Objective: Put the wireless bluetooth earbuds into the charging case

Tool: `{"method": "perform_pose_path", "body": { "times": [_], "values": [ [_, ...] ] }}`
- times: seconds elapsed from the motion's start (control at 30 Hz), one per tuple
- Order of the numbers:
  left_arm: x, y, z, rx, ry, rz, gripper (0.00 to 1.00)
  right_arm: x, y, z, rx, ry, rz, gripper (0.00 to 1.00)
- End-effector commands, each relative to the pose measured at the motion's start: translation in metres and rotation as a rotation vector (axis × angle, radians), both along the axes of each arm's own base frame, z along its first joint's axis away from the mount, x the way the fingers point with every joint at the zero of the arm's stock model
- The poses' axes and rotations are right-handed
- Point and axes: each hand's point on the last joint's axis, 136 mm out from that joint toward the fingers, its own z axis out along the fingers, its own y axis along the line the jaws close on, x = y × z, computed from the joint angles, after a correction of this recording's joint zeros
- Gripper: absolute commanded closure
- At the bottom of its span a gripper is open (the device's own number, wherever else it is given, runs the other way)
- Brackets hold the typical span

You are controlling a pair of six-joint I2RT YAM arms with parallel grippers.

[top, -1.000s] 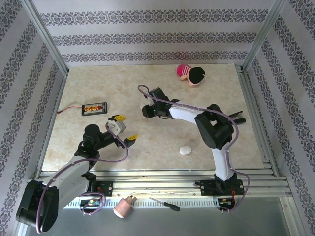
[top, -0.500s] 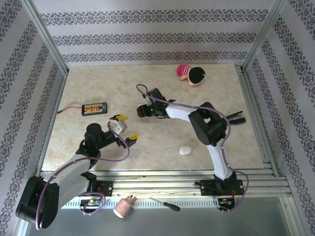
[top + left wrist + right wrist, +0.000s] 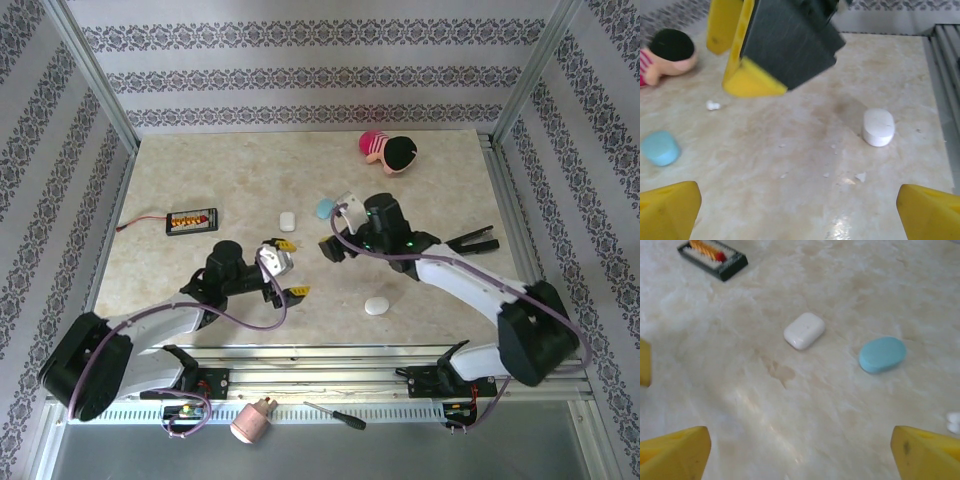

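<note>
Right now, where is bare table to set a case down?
Bare: the far left corner behind the black tray, and the right side in front of the doll. Crowded: the middle, where a white case and the blue case lie close.

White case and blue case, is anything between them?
Nothing: in the right wrist view, bare tabletop runs from the white case to the blue case.
</note>
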Motion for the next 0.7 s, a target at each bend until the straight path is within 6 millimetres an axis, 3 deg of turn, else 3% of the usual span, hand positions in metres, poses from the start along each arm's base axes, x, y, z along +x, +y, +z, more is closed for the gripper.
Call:
{"method": "perform_pose_path", "body": {
  "times": [0.0, 0.2, 0.4, 0.5, 0.67],
  "values": [
    [-0.004, -0.022, 0.004, -0.013, -0.024, -0.062, 0.0, -0.036, -0.033, -0.021, -0.192, 0.028, 0.122, 0.04],
    [-0.012, -0.046, -0.008, -0.026, 0.002, -0.109, 0.0, -0.089, -0.054, -0.016, -0.333, 0.052, 0.314, 0.02],
    [-0.018, -0.041, -0.017, -0.006, 0.013, -0.101, 0.0, -0.128, -0.088, -0.052, -0.618, 0.113, 0.502, 0.02],
    [-0.021, -0.037, -0.019, 0.015, 0.01, -0.092, 0.0, -0.135, -0.104, -0.077, -0.73, 0.15, 0.544, 0.02],
    [-0.023, -0.035, -0.02, 0.005, 0.011, -0.089, 0.01, -0.133, -0.104, -0.098, -0.765, 0.196, 0.561, 0.05]
  ]
}}
